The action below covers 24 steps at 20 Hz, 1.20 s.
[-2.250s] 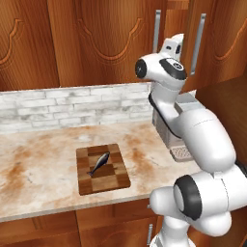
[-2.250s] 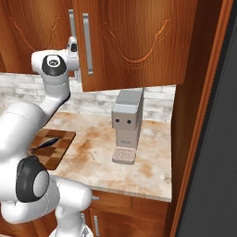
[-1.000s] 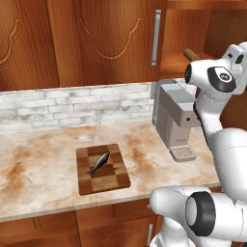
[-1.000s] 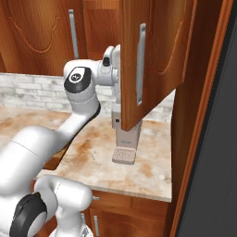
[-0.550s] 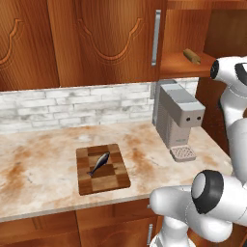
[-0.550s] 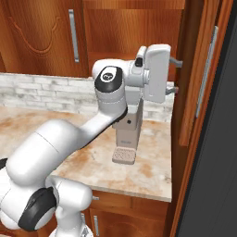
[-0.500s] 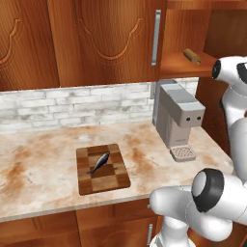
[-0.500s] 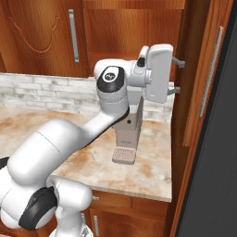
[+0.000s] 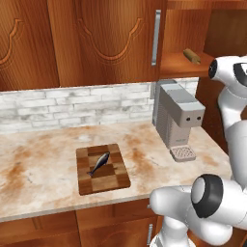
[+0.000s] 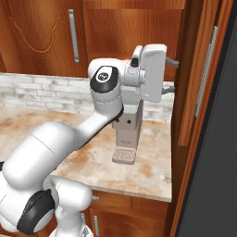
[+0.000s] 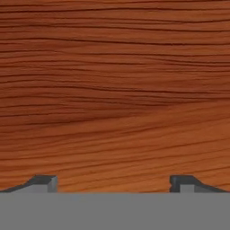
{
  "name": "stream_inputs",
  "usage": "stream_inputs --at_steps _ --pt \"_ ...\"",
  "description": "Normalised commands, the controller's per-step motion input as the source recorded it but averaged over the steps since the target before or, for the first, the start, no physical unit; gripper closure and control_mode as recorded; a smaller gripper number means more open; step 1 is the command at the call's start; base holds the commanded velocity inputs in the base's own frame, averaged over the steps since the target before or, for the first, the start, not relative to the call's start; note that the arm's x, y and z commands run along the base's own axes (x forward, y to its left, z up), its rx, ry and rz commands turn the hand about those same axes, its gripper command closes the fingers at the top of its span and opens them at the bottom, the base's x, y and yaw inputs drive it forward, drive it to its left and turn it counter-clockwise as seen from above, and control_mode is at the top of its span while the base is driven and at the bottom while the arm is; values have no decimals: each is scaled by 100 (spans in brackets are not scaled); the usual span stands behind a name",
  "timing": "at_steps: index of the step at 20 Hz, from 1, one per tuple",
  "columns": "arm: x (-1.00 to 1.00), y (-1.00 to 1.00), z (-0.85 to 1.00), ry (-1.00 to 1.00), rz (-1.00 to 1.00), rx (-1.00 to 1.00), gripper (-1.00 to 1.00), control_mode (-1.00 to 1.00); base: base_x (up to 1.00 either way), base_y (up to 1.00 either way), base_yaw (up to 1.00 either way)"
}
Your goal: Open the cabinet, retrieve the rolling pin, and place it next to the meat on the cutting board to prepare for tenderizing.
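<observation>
The narrow cabinet stands open, its door swung far out to the right with the silver bar handle on its outer side. On the cabinet's shelf lies the tan rolling pin. The checkered cutting board sits on the counter with the dark fish-shaped meat on it. My gripper is open, its fingers pointing at the door's inner face. In the hand view the gripper has nothing between its fingertips, only wood grain close ahead.
A grey coffee machine stands on the marble counter right below the open cabinet. The wider carved wall cabinet is shut to its left. A brick backsplash runs behind. A dark panel borders the right side.
The cabinet door has swung from half open to wide open on the right. My arm and hand swung right with it, and the rolling pin on the shelf came into view.
</observation>
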Motion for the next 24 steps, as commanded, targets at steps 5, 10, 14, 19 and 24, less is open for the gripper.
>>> stream_inputs --at_steps 5,10,14,19,24 --pt "-1 59 0 -11 0 0 -100 -100 0 0 0" --pt "1 57 5 -11 0 1 -100 -100 0 0 0" --pt "5 41 14 -12 0 8 -100 -100 0 0 0" --pt "0 45 12 -22 2 18 -100 -100 0 0 0" --pt "-8 44 1 -22 5 26 -100 -100 0 0 0"
